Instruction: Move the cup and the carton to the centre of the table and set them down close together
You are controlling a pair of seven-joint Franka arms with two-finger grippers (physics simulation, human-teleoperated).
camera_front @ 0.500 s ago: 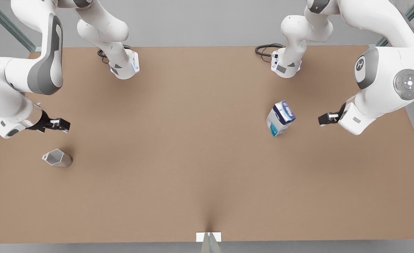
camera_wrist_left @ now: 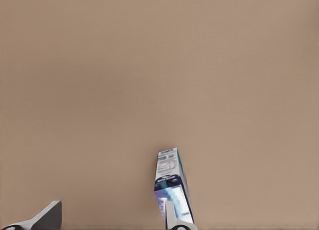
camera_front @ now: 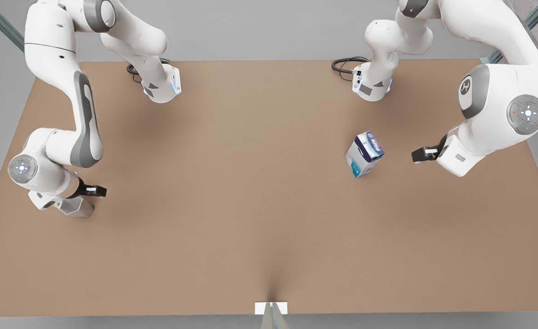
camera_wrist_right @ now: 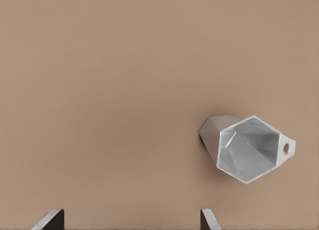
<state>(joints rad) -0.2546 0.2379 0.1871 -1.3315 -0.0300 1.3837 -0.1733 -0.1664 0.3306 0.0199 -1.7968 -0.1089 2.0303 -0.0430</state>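
Observation:
The pale grey faceted cup (camera_front: pixel 77 208) stands near the front view's left edge of the brown table (camera_front: pixel 232 192), partly under an arm's wrist. That arm carries my right gripper (camera_front: pixel 93 190), just above the cup and open. In the right wrist view the cup (camera_wrist_right: pixel 247 148) lies off to one side of the open right gripper (camera_wrist_right: pixel 129 221), not between the fingertips. The white carton with a dark blue top (camera_front: pixel 364 154) stands upright on the front view's right. My left gripper (camera_front: pixel 418 154) hovers open beside it, a short gap away. The carton (camera_wrist_left: pixel 170 180) lines up with one fingertip (camera_wrist_left: pixel 172 219).
Both arm bases (camera_front: pixel 161 87) (camera_front: pixel 372 87) stand at the table's far edge with black cables (camera_front: pixel 347 64) beside them. A small white marker (camera_front: pixel 271 307) sits at the middle of the near edge. The wide brown stretch between cup and carton is bare.
The arm at the front view's left has swung toward the near edge and lowered, so its gripper is now at the cup. The other gripper shifted only slightly; cup and carton stayed put.

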